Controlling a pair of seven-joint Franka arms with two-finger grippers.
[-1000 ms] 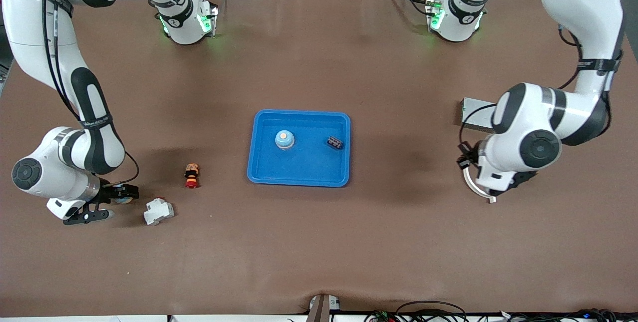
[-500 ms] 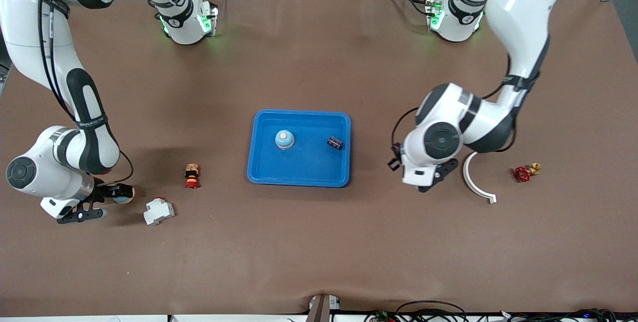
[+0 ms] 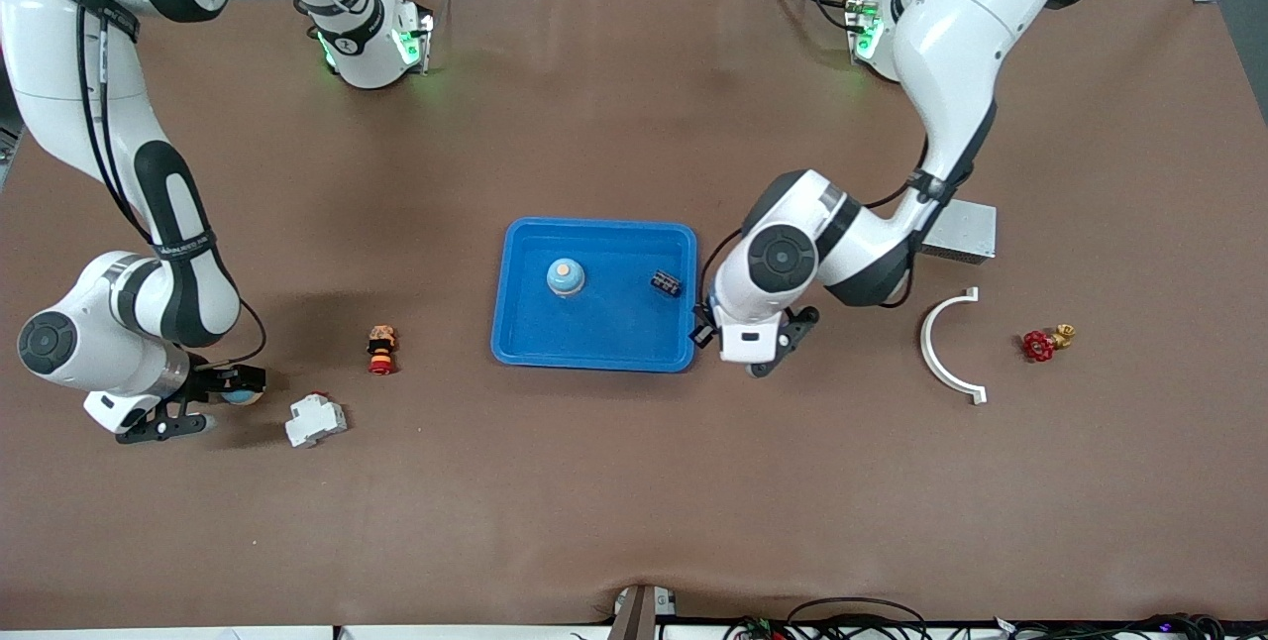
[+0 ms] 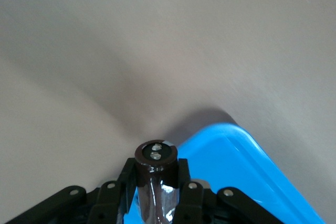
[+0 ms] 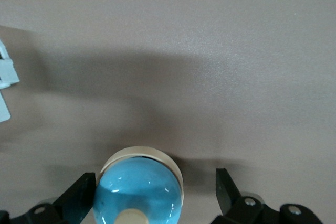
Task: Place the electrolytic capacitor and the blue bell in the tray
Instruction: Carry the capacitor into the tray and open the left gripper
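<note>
The blue tray [image 3: 594,348] lies mid-table and holds a blue bell [image 3: 565,276] and a small dark part [image 3: 666,282]. My left gripper [image 3: 768,353] hangs just off the tray's edge at the left arm's end. In the left wrist view it [image 4: 156,170] is shut on a dark cylindrical capacitor [image 4: 156,153], with a tray corner [image 4: 247,166] beside it. My right gripper [image 3: 203,400] is low at the right arm's end of the table. Its fingers stand open around a second blue bell [image 3: 236,392], which also shows in the right wrist view [image 5: 139,190].
A white breaker [image 3: 316,419] and a red-orange button part [image 3: 380,349] lie between the right gripper and the tray. A white curved piece [image 3: 978,393], a red valve [image 3: 1038,345] and a grey metal box [image 3: 961,229] lie toward the left arm's end.
My left arm has swung from its end of the table to the tray's edge, uncovering the curved piece, valve and grey box. The right gripper has barely shifted.
</note>
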